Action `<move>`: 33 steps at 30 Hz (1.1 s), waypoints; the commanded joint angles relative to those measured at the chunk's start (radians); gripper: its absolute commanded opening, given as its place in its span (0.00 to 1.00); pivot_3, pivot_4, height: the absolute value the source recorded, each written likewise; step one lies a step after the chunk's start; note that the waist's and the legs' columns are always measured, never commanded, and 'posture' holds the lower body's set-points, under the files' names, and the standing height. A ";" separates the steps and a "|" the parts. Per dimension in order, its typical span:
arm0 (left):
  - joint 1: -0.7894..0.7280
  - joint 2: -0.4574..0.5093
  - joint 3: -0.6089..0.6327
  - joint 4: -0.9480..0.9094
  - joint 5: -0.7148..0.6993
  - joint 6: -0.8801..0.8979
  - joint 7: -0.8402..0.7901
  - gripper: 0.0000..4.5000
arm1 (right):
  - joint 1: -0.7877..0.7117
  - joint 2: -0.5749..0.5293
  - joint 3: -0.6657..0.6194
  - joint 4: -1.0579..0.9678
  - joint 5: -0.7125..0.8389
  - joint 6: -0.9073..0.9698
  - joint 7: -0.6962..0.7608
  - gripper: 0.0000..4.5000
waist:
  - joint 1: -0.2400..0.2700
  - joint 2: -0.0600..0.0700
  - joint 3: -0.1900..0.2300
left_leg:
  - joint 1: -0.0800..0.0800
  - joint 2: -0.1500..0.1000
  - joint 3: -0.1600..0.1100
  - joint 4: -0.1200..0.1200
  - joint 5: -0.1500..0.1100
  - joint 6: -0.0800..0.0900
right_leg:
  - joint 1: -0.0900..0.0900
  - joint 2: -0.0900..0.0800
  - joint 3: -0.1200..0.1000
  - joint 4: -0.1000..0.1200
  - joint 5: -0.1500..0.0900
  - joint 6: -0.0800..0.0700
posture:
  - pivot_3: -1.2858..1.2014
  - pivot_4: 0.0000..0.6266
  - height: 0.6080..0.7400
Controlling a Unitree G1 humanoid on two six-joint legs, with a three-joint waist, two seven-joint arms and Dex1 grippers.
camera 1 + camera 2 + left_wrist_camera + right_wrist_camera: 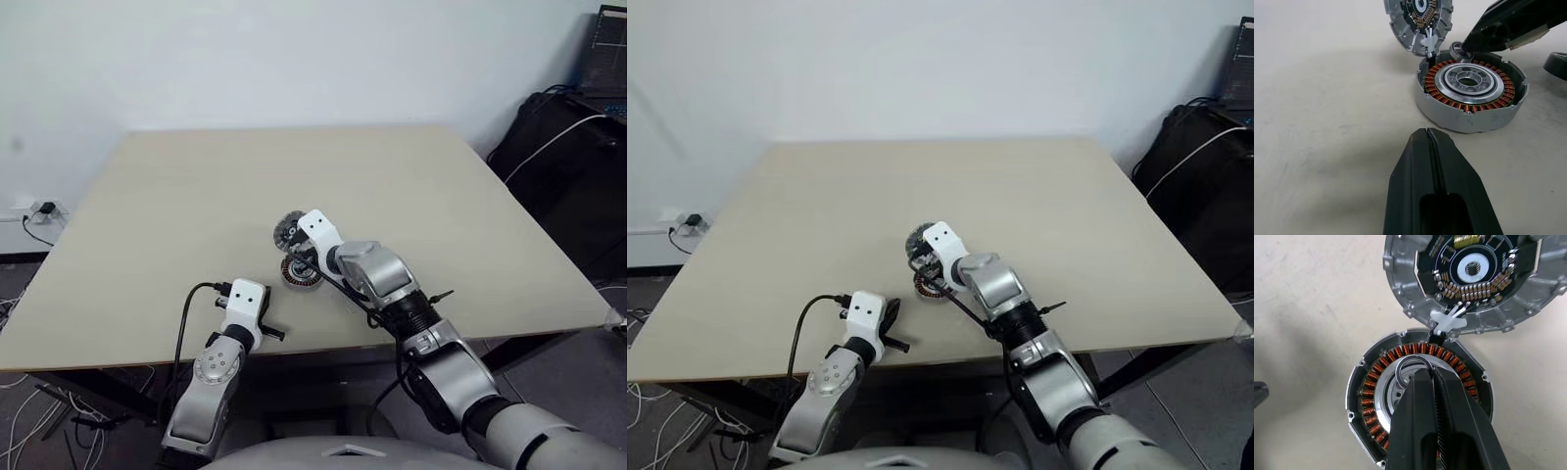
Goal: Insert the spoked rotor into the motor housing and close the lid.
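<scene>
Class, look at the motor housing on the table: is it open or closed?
Open. The motor housing shows its ring of copper windings uncovered, and the lid lies beside it, its circuit-board face showing.

Pale beige table point(196, 196), plain top, set near a white wall point(245, 59). Wall socket w/ black plug point(44, 209) low on wall at left, thin black cable trailing down from it. More loose cables point(20, 411) on floor under table's left edge. At right, beside table: dark bag or case point(558, 166) w/ white cord point(549, 147) draped over it. Above that, top right corner, laptop point(605, 49), screen lit. Grey floor point(598, 343) at lower right.
</scene>
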State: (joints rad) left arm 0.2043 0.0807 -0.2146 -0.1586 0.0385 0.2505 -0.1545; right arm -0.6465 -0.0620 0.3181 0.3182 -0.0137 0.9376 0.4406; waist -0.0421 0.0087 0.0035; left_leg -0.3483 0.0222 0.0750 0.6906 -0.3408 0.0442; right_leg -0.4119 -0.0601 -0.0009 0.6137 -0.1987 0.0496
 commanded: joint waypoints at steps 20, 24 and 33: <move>-0.022 -0.014 -0.001 0.008 0.001 -0.033 0.008 0.00 | -0.052 -0.017 0.013 0.059 -0.002 -0.002 0.024 0.01 | -0.001 0.000 0.000 | 0.000 0.000 0.000 0.000 0.000 0.000 | 0.000 0.000 0.000 0.000 0.000 0.000 | 0.52 0.00 1.00; -0.024 -0.015 -0.001 0.011 0.001 -0.037 0.008 0.00 | -0.050 -0.026 0.021 0.058 -0.005 -0.002 0.029 0.01 | -0.001 0.000 0.000 | 0.000 0.000 0.000 0.000 0.000 0.000 | 0.000 0.000 0.000 0.000 0.000 0.000 | 0.52 0.00 1.00; -0.026 -0.016 -0.001 0.015 0.000 -0.040 0.009 0.00 | -0.042 -0.032 0.031 0.056 -0.004 -0.001 0.037 0.01 | -0.001 0.000 0.000 | 0.000 0.000 0.000 0.000 0.000 0.000 | 0.000 0.000 0.000 0.000 0.000 0.000 | 0.52 0.00 1.00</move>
State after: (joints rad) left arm 0.1950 0.0764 -0.2143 -0.1325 0.0383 0.2336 -0.1517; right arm -0.6642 -0.0931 0.3484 0.3887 -0.0170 0.9407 0.4743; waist -0.0429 0.0087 0.0035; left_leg -0.3484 0.0222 0.0752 0.6906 -0.3408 0.0442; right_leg -0.4120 -0.0601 -0.0009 0.6136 -0.1986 0.0497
